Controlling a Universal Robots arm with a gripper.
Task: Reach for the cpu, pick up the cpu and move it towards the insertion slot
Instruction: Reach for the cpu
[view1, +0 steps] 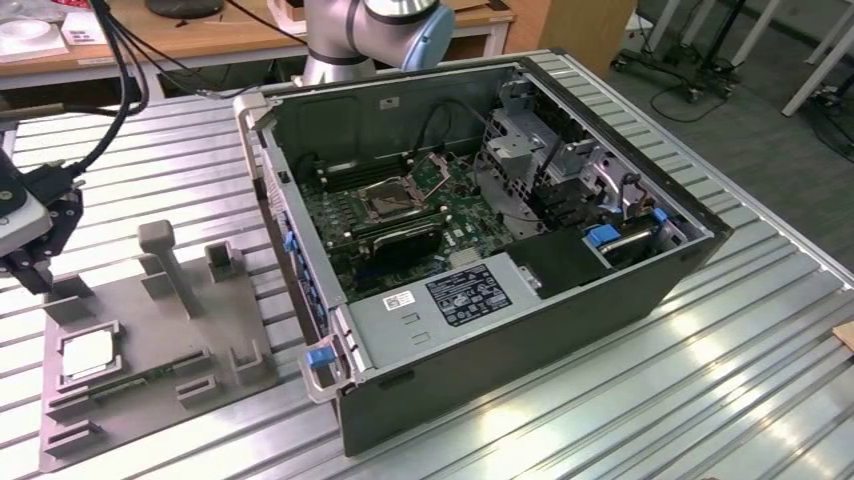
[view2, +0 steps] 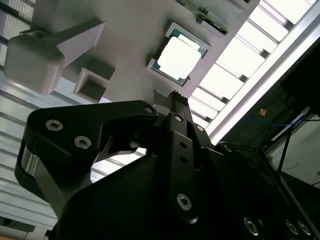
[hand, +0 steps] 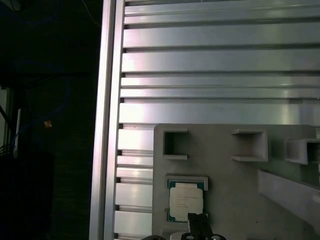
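The jaws appear drawn together with nothing between them; the gripper (view1: 36, 280) is empty and hangs over the far part of the grey fixture (view1: 200, 350), near the cpu (view1: 87, 352) but not touching it. In both wrist views the gripper (view2: 174, 97) (hand: 198, 220) tip lies just beside the cpu (view2: 177, 59) (hand: 186, 198). The chip sits flat, silvery face up, in a square recess of the fixture, at the near end of the ribbed metal table (view1: 641, 400) on the exterior view's left. The insertion slot (view1: 388, 197) is well apart, on the green circuit board (view1: 454, 215) inside the open computer case (view1: 534, 340) towards the exterior view's right. Assessment: the chip should be light, thin and stiff, its metal face smooth and likely slippery, its underside likely delicate. The safest hold looks to be on two opposite edges, where the recess wall leaves gaps. Not verifiable: the chip's underside, the edge covered by the tip in the first wrist view, the gripper body cut off at the exterior view's left, and whether the slot's frame stands open.
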